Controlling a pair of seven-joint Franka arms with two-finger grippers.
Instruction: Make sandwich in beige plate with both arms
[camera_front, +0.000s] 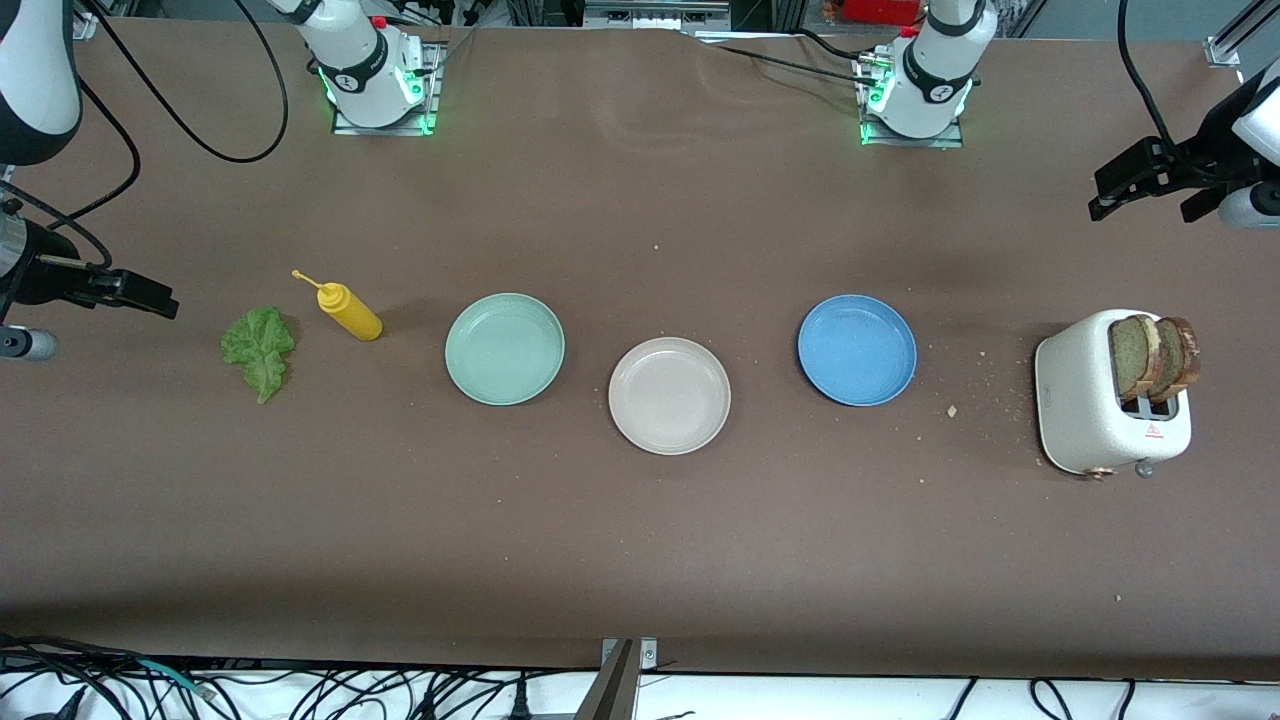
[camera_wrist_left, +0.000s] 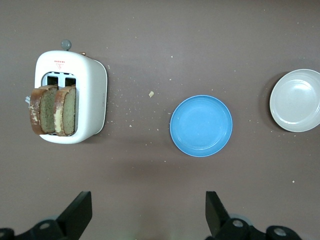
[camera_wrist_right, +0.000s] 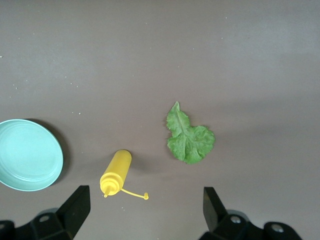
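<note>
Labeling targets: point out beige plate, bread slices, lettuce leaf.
beige plate (camera_front: 669, 396), front view, bare centre.
bread slices (camera_front: 1153, 357), front view, crumb face of the slices in the toaster.
lettuce leaf (camera_wrist_right: 190, 140), right wrist view, leaf middle.

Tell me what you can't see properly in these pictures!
- Lower parts of the two bread slices: hidden inside the toaster slots, in the front and left wrist views.
- Red label on the toaster: too small to read in either view.
- Left hand and right hand: both open over the table, but each wrist view's edge cuts them off.
- Beige plate: cut by the left wrist view's edge.
- Mint-green plate: cut by the right wrist view's edge.
</note>
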